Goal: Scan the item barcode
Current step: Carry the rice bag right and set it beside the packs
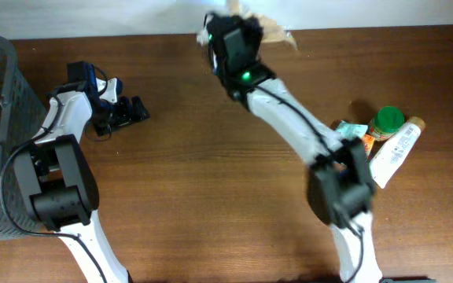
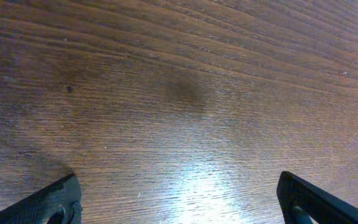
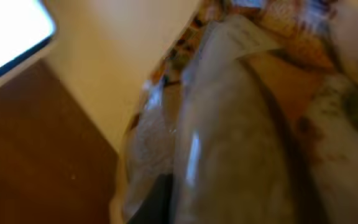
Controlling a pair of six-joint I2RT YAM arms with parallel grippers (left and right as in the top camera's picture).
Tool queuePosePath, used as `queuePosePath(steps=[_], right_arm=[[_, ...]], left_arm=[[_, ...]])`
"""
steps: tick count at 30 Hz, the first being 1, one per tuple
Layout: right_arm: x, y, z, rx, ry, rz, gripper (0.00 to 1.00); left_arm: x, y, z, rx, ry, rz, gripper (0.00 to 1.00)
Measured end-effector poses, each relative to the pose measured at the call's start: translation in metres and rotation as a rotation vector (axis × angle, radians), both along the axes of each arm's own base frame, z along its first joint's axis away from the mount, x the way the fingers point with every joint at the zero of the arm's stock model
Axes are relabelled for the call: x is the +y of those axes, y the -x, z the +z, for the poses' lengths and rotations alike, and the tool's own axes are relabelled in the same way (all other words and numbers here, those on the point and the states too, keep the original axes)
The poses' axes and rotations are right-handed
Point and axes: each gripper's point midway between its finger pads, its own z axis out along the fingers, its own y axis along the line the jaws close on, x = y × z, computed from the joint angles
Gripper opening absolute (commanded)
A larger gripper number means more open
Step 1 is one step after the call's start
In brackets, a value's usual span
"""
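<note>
The right pincer [image 1: 248, 30] is clamped shut on a crinkly tan-and-clear plastic packet [image 1: 278, 33] at the far edge of the brown wooden table [image 1: 211, 173]. The left pincer [image 1: 128, 110] stands fully wide over bare wood, holding nothing.

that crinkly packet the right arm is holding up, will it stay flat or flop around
Probably floppy: the packet has crumpled, uneven edges sticking out in the overhead view. Likely slippery too, as the right wrist view shows glossy, wrinkled film. It looks thin, so it is probably light and may sag rather than hold flat.
</note>
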Motion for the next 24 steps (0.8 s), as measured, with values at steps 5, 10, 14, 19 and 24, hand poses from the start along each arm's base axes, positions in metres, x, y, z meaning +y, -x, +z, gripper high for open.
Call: queuePosePath(steps=[5, 10, 14, 19, 24], right_arm=[[-0.031, 0.081, 0.099, -0.024, -0.356, -0.051, 0.04], [-0.040, 0.143, 0.082, 0.215, -0.869, -0.109, 0.04], [-0.064, 0.157, 0.037, 0.441, -1.112, -0.262, 0.04], [-0.114, 0.162, -0.012, 0.573, -1.282, -0.509, 0.04], [-0.159, 0.165, -0.068, 0.628, -1.348, -0.698, 0.04]], left_arm=[[0.001, 0.000, 0.000, 0.000, -0.003, 0.001, 0.99], [0.001, 0.000, 0.000, 0.001, -0.004, 0.002, 0.99], [0.001, 0.000, 0.000, 0.001, -0.004, 0.002, 0.99], [0.001, 0.000, 0.000, 0.001, -0.004, 0.002, 0.99], [0.001, 0.000, 0.000, 0.001, -0.004, 0.002, 0.99]])
